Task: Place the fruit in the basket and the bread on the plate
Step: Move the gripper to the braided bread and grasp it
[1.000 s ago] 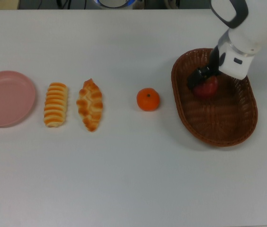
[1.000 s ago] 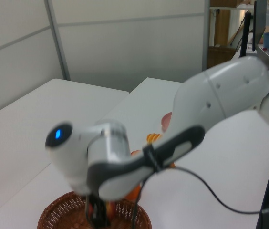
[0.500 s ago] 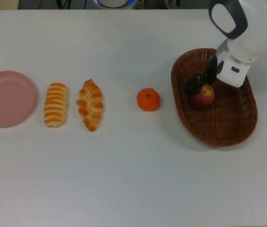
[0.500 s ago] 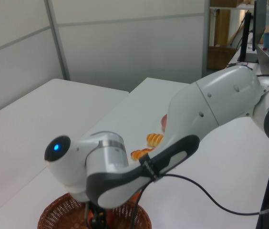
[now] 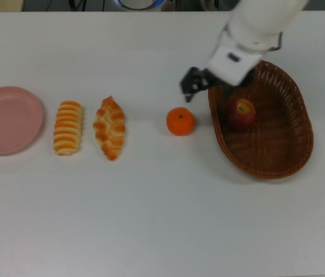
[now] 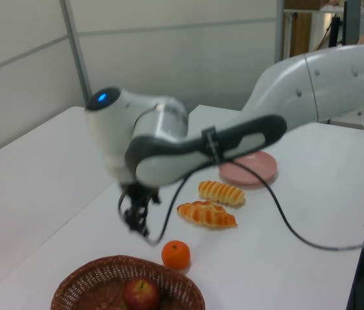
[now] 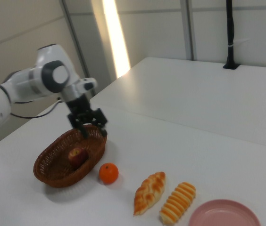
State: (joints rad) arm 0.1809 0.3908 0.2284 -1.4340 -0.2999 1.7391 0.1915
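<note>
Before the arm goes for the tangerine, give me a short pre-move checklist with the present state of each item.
1. Apple lies inside the basket: ok.
2. Gripper is empty, fingers open: ok.
3. Tangerine sits free on the table, apart from the basket rim: ok.
4. Gripper is directly above the tangerine: not ok; in the top view it hangs just beyond it.
5. Plate is bare for the bread: ok.
6. Both rolls, striped and twisted, are on the plate: not ok, they lie on the table.
</note>
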